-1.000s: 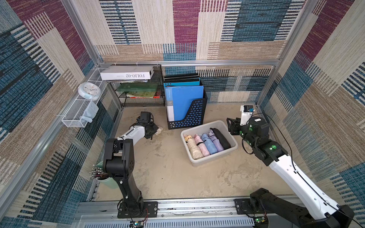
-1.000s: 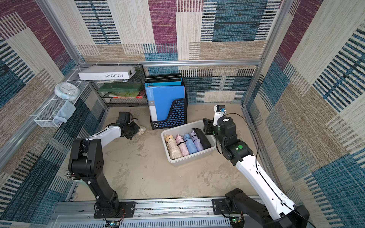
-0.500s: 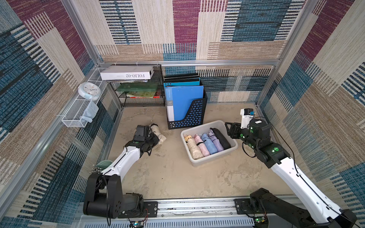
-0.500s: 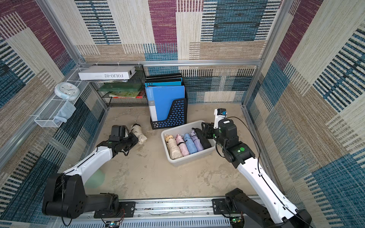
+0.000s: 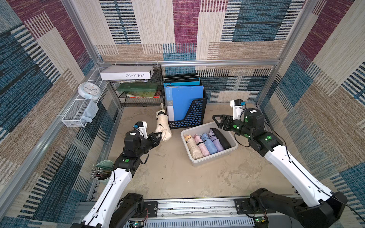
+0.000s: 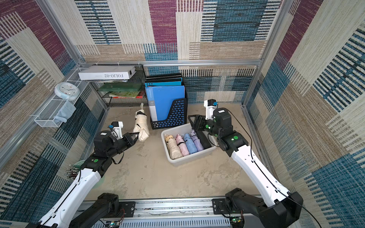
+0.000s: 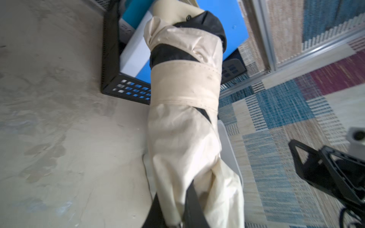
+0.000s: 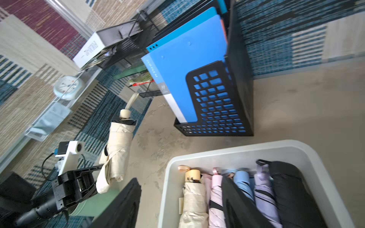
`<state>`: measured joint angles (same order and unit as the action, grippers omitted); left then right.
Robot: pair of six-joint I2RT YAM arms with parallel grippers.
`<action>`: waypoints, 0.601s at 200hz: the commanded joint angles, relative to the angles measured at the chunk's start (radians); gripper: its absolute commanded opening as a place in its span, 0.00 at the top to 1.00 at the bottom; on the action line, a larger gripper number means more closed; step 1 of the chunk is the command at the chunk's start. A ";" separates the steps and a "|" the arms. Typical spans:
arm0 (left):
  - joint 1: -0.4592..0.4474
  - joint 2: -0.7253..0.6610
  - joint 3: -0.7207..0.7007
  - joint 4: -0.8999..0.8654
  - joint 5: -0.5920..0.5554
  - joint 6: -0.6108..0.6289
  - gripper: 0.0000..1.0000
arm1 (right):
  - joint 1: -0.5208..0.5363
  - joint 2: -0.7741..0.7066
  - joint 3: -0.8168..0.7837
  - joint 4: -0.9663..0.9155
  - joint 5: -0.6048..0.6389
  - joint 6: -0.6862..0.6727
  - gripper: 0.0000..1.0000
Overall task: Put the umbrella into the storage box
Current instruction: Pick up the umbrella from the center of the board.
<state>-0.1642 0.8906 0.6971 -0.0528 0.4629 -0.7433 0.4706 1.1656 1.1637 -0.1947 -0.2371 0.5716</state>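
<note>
A folded cream umbrella [image 5: 163, 126] [image 6: 140, 126] [image 7: 183, 128] [image 8: 118, 142] is held by its loose canopy end in my left gripper [image 5: 159, 136] [image 6: 134, 136] [image 7: 173, 215], which is shut on it. Its handle end points towards the back, beside the file holder. The grey-white storage box [image 5: 209, 160] [image 6: 189, 159] [image 8: 237, 147] lies to the right and holds several folded umbrellas side by side: cream, pink, blue, lilac and black. My right gripper [image 5: 219, 120] [image 6: 194, 120] [image 8: 177, 205] hovers open and empty over the box's far corner.
A black perforated file holder [image 5: 189, 110] with blue folders stands behind the box, close to the held umbrella. A wire shelf with books [image 5: 138, 92] fills the back left corner. On the left are a white mesh basket [image 5: 79, 112] and a green pen cup [image 5: 102, 171].
The left arm has swung up and carried the cream umbrella from the back left towards the box. The right gripper has shifted left over the box and opened wider.
</note>
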 commanded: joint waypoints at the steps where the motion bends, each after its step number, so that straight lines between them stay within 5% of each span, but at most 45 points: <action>1: -0.029 -0.021 -0.003 0.141 0.106 0.017 1.00 | 0.031 0.044 0.035 0.088 -0.139 0.020 0.29; 71: -0.166 -0.008 0.016 0.255 0.160 -0.003 1.00 | 0.117 0.187 0.039 0.288 -0.369 0.131 0.27; 120: -0.238 0.049 0.056 0.289 0.181 0.009 1.00 | 0.156 0.238 0.022 0.399 -0.347 0.230 0.28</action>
<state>-0.3782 0.9245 0.7345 0.1234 0.6182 -0.7544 0.6155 1.3911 1.1889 0.0986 -0.5766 0.7406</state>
